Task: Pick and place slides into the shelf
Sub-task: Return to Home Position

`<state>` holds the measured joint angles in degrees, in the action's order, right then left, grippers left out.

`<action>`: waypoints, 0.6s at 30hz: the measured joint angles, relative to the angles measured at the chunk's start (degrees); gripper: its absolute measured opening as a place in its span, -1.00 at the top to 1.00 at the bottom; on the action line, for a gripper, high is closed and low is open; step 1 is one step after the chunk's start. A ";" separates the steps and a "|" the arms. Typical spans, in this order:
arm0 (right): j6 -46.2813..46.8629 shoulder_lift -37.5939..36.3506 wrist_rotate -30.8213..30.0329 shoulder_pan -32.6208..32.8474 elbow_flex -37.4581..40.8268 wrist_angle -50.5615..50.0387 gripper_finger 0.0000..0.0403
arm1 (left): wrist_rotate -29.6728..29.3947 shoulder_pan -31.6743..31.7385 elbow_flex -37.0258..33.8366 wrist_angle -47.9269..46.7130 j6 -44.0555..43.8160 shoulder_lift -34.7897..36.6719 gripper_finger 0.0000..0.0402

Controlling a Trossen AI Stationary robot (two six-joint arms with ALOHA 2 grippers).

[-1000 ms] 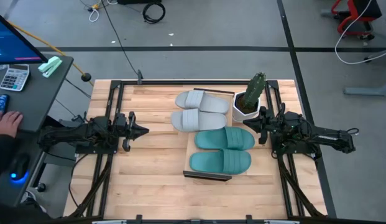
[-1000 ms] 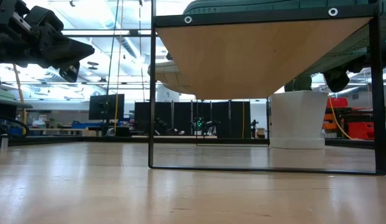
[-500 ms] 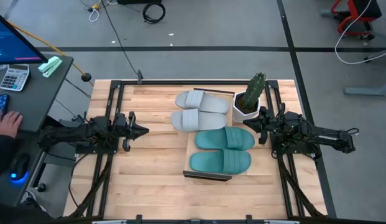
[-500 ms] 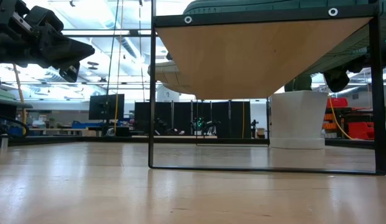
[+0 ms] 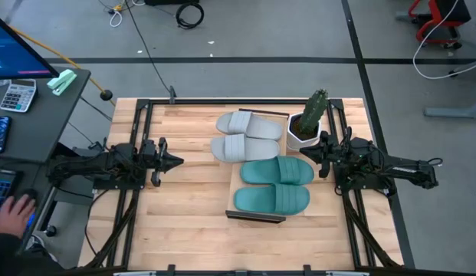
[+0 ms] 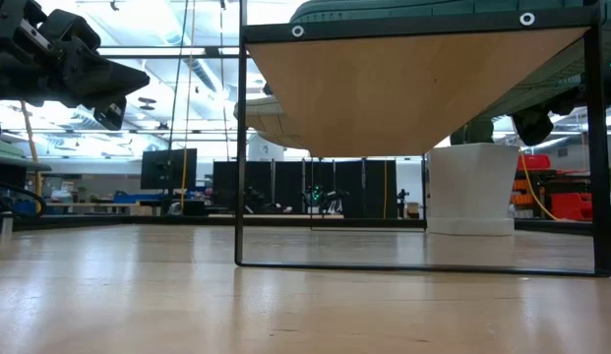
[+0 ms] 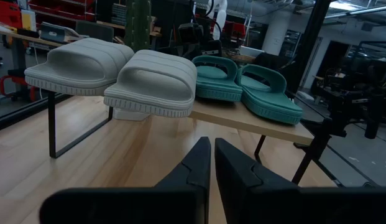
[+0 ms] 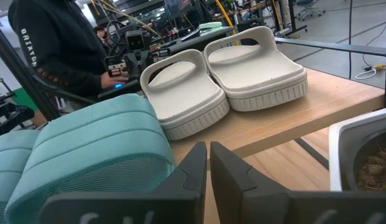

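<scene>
High view, looking straight down on a slatted wooden table (image 5: 192,201). At the lower left edge of the frame, a person's hand (image 5: 19,208) rests on a dark desk (image 5: 46,115) beside the table, with a calculator (image 5: 18,96) farther up on it.

At centre left, the left gripper (image 5: 176,161) is held well above the table, pointing right, well apart from the shelf. In the left wrist view its fingers (image 7: 196,167) are pressed together with only a thin slit between them, holding nothing.

The shelf (image 5: 234,184), a light-wood board with dark ends, runs from upper centre to lower centre of the frame. All four slides lie on it side by side. The two grey slides (image 5: 245,135) fill the upper half, their ends hanging past the board's left edge. The two green slides (image 5: 274,185) fill the lower half, touching each other.

Just right of the grey pair, a cactus in a white pot (image 5: 304,130) stands on the table.

At centre right, the right gripper (image 5: 306,156) points left, just beside the upper green slide and just below the pot. In the right wrist view its fingers (image 8: 193,167) are likewise closed on nothing.
</scene>
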<state>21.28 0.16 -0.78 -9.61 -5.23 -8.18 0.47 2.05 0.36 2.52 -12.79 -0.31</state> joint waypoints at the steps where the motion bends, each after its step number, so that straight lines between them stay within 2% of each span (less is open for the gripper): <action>1: 0.00 0.01 -0.01 0.00 0.00 0.01 0.87 | 0.00 0.00 0.00 0.00 -0.01 0.00 0.86; 10: 0.00 0.00 -0.02 0.00 0.02 0.02 0.87 | 0.00 0.00 0.02 0.00 -0.01 0.00 0.80; 18: 0.00 0.01 -0.01 0.00 0.00 0.01 0.87 | 0.00 0.00 0.02 0.00 -0.01 0.00 0.83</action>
<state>21.28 0.17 -0.79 -9.61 -5.23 -8.17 0.47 2.05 0.38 2.52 -12.80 -0.32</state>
